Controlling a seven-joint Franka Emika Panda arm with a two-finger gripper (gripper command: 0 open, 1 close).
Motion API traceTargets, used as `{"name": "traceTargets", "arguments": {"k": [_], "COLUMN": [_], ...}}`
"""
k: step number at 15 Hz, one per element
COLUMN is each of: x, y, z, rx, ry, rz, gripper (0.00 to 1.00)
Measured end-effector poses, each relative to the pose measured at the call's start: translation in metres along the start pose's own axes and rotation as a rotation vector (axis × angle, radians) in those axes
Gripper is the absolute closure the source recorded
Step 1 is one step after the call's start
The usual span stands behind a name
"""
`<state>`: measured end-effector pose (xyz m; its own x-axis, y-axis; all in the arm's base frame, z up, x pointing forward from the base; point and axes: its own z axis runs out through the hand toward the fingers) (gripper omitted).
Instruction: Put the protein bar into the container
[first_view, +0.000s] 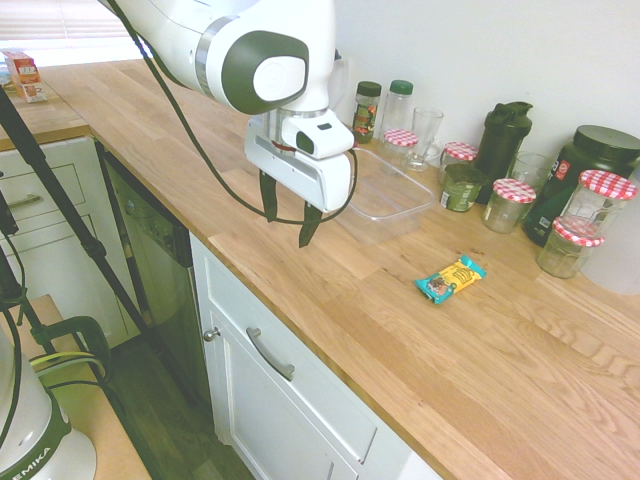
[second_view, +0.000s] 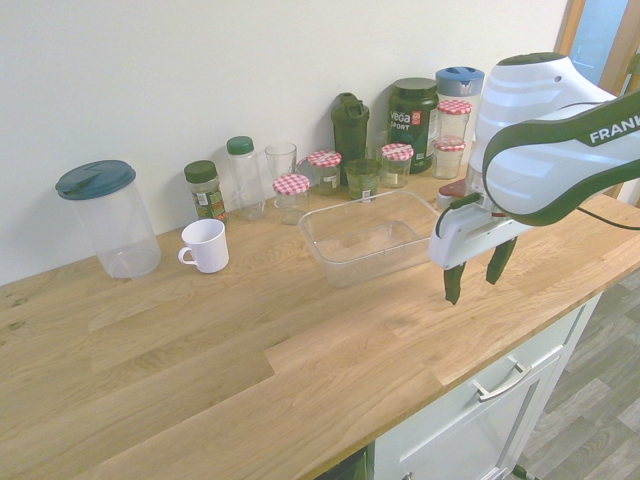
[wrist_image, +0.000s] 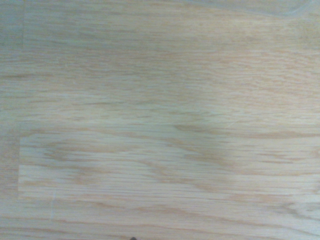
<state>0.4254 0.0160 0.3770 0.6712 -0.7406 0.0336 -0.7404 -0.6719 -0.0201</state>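
Running along a white wall, the wooden counter (first_view: 330, 290) has white cupboards (first_view: 290, 390) beneath its front edge, with curved metal handles, and a grey plank floor (second_view: 590, 370) below. Toward the wall edge stands a row of kitchen things: a dark green shaker (second_view: 350, 140), a big black tub (second_view: 413, 125), a blue-lidded pitcher (second_view: 459, 95), glass jars (second_view: 292, 200) with red-checked lids, a drinking glass (second_view: 281, 162) and two green-capped bottles (second_view: 243, 180). A white mug (second_view: 206, 247) sits near a tall clear jug (second_view: 118, 225) with a dark teal lid.

The clear, shallow container (second_view: 370, 240) rests in front of the jars, open at the top. The protein bar (first_view: 451, 280), teal at its ends and yellow in the middle, lies flat on the bare wood, outside the container and in front of the red-lidded jars, between them and the counter's front edge.

The white arm (second_view: 540, 140) reaches in over the front edge and bends down, its claw (first_view: 289, 218) pointing at the wood beside the container. The claw is open, its two dark fingers apart with nothing between them, hanging above the counter.
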Motion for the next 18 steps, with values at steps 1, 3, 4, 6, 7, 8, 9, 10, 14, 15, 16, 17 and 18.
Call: {"name": "traceTargets", "arguments": {"k": [1, 3, 4, 6, 7, 8, 9, 10, 14, 15, 16, 17, 18], "x": [0.0, 0.0, 0.001, 0.013, 0.023, 0.037, 0.053, 0.069, 0.13, 0.141, 0.153, 0.164, 0.175], "y": [0.0, 0.0, 0.0, 0.004, 0.011, 0.023, 0.037, 0.051, 0.102, 0.106, 0.104, 0.099, 0.093], "z": [0.0, -0.001, -0.003, -0.015, -0.022, -0.031, -0.039, -0.046, -0.061, -0.058, -0.055, -0.052, -0.048], "rx": [0.0, 0.002, 0.006, 0.032, 0.046, 0.062, 0.074, 0.083, 0.1, 0.1, 0.097, 0.093, 0.088], "ry": [0.0, 0.001, 0.005, 0.013, 0.01, 0.008, 0.007, 0.007, 0.011, 0.007, 0.007, 0.01, 0.014], "rz": [-0.001, -0.002, 0.001, 0.029, 0.048, 0.066, 0.082, 0.096, 0.15, 0.155, 0.154, 0.154, 0.155], "gripper": [0.0, 0.0, 0.0, 0.0, 0.0, 0.0, 0.0, 0.0, 0.0, 0.0, 0.0, 0.0, 0.0]}}
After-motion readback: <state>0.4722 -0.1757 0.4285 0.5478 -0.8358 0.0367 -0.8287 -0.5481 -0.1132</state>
